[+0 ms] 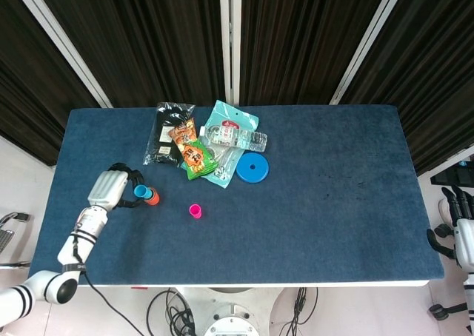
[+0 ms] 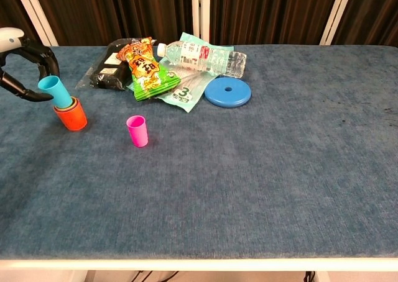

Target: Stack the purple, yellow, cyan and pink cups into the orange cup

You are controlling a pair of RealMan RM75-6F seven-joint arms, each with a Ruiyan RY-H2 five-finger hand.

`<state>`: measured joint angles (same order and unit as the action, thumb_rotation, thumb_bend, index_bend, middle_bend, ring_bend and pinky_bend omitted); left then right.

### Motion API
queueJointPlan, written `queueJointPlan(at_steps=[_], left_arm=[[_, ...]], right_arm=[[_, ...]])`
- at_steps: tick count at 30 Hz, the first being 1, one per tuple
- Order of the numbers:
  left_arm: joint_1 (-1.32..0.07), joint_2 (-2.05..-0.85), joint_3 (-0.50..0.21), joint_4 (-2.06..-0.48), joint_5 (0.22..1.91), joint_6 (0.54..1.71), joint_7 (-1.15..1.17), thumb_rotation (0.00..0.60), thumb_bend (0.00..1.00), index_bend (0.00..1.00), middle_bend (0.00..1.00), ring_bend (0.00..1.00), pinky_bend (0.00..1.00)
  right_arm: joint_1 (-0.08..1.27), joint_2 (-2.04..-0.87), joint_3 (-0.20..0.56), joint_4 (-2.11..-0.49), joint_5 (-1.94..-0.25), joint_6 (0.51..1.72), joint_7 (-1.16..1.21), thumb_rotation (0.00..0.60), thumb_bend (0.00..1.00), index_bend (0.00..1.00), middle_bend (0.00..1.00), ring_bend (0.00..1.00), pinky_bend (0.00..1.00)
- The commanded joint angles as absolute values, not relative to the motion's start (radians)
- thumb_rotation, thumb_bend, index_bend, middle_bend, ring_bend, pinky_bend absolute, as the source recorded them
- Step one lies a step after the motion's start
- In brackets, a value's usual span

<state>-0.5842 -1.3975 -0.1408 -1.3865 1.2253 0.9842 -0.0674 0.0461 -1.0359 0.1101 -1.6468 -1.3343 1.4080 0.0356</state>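
The orange cup [image 2: 72,117] [image 1: 152,197] stands upright at the table's left. My left hand [image 1: 112,187] [image 2: 25,58] holds the cyan cup [image 2: 55,90] [image 1: 140,192], tilted, with its base dipping into the orange cup's mouth. The yellow cup inside the orange one shows only its rim around the cyan cup's base. No purple cup shows. The pink cup [image 2: 137,131] [image 1: 195,212] stands alone to the right of the orange cup. My right hand [image 1: 459,229] hangs off the table's right edge, fingers apart, holding nothing.
Behind the cups lie a black packet [image 2: 109,64], a green and orange snack bag [image 2: 148,69], a clear bottle [image 2: 205,57] on a teal pouch [image 2: 186,90], and a blue disc [image 2: 227,92]. The blue table cloth [image 2: 280,170] stretches to the right.
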Motion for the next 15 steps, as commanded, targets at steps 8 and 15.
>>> queueJointPlan(at_steps=[8,15], left_arm=[[-0.588,-1.396,-0.131,-1.37,1.226,0.947,-0.072,0.6,0.22,0.35,0.43,0.25,0.16],[-0.576,-1.39,-0.135,-1.389,1.295,1.013,-0.102,0.6,0.19,0.08,0.18,0.09,0.12]], right_arm=[[0.053,-1.039,0.11,-1.644,-1.333,1.398,0.034,0.6,0.29,0.0,0.0,0.0,0.0],[0.049,-1.039,0.111,-1.64,-1.33,1.404,0.039,0.6,0.29,0.0,0.0,0.0,0.0]])
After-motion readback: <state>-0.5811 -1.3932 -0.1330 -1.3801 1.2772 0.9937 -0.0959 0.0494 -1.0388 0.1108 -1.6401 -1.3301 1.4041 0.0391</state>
